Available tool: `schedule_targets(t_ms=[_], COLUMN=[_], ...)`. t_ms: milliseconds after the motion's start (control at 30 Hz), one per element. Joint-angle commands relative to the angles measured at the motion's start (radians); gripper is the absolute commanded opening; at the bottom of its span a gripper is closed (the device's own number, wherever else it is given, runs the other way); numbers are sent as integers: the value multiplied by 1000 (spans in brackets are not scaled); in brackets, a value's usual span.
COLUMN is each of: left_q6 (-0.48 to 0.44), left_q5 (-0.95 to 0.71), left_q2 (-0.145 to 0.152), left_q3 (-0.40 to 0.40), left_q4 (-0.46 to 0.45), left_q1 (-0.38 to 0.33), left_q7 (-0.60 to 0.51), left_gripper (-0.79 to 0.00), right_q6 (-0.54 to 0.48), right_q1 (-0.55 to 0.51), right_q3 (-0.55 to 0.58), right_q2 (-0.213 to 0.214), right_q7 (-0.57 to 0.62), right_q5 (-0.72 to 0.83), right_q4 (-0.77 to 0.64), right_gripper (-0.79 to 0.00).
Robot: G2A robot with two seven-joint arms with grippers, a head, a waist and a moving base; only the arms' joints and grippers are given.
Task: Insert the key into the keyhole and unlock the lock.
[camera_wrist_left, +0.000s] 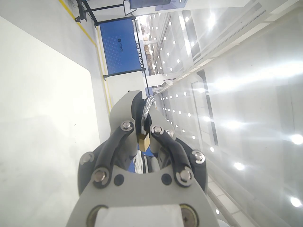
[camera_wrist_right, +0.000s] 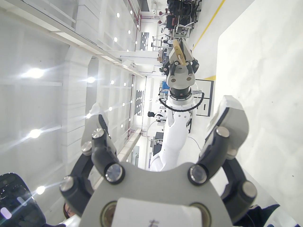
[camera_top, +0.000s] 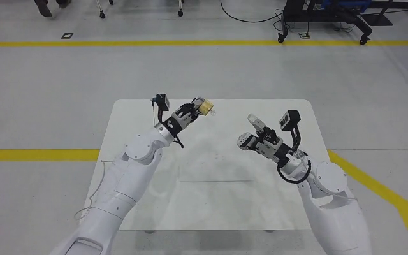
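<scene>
- The right gripper [camera_top: 250, 131] hangs above the table [camera_top: 242, 204], fingers spread and holding nothing.
- The left gripper [camera_top: 193, 111], clenched on the brass padlock [camera_top: 204, 107], holds it aloft over the table's far edge.
- The key shows sticking out of the padlock, so it looks already inserted. The free gripper likely needs to grip the key and turn it next.
</scene>
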Motion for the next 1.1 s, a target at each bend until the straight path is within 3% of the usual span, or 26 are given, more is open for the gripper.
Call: schedule_targets(t_ms=[0, 100, 233, 267, 300, 333, 467, 767, 1067], left_q6=[0, 2, 57, 90, 118, 154, 259, 392, 419], left_q5=[1, -15, -151, -194, -222, -239, -272, -427, -442], left_q2=[0, 0, -9, -13, -16, -18, -27, -47, -51], left_q3=[0, -9, -25, -26, -27, -23, 1, 12, 3], left_q4=[0, -16, -37, -31, -23, -12, -1, -25, -10], left_q1=[0, 17, 44, 45, 43, 39, 25, 12, -11], left_q7=[0, 19, 25, 21, 23, 19, -12, -98, -116], left_gripper=[-785, -785, -785, -785, -785, -785, -785, -785, -785], right_q6=[0, -56, -223, -277, -323, -369, -483, -599, -625], right_q1=[0, -5, 68, 85, 100, 118, 178, 261, 274], right_q3=[0, -43, -115, -136, -154, -168, -210, -254, -255], right_q2=[0, -13, -42, -52, -61, -68, -83, -103, -111], right_q7=[0, 57, 88, 96, 111, 124, 151, 153, 149], right_q5=[0, 170, 380, 439, 497, 513, 466, 372, 324], right_q4=[0, 13, 161, 193, 222, 250, 333, 452, 482], right_gripper=[0, 0, 0, -428, -579, -785, -785, -785, -785])
